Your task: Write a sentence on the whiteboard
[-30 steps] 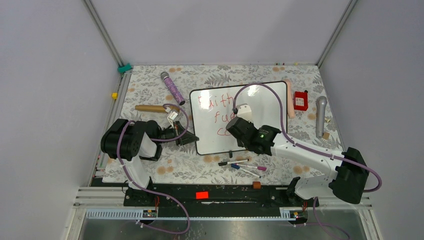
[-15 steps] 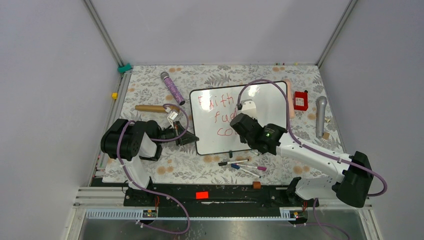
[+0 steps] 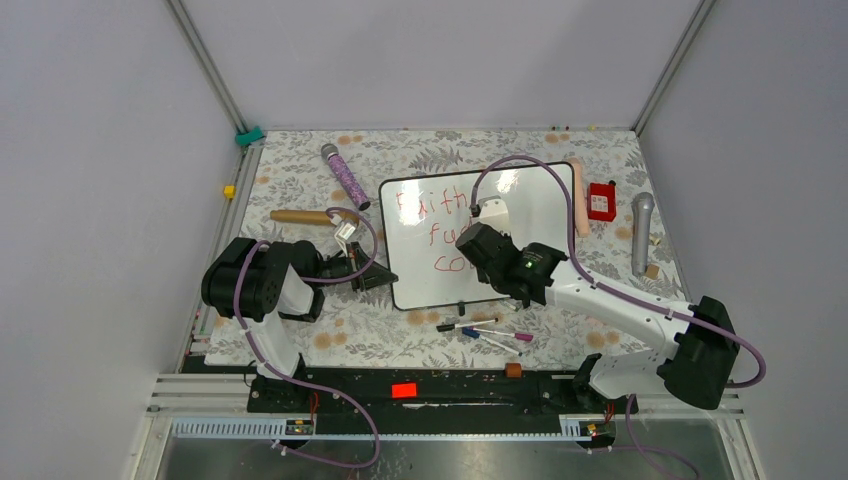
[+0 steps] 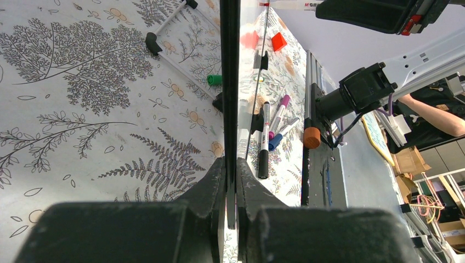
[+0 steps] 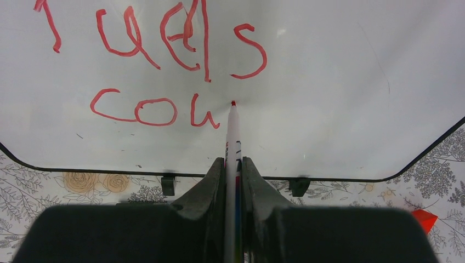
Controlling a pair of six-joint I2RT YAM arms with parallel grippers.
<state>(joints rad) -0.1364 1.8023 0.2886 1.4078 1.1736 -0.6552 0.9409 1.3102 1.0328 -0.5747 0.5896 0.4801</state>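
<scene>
Left claw (image 3: 374, 278) pinches the whiteboard (image 3: 535, 215) by its left edge, mid-desk (image 3: 300, 180). Right claw (image 5: 233, 164) squeezes a red marker (image 5: 232, 131), tip right after "cou" in the sentence (image 3: 445, 236). Blank board to the right, and loose markers (image 3: 485, 330) lie by its front edge.

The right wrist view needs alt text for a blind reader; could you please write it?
The right gripper, shut on a red marker, holds its tip at the whiteboard just after "cou", below "fuels" of the red sentence. Beyond the board's black-framed near edge lies a floral table cover.
</scene>
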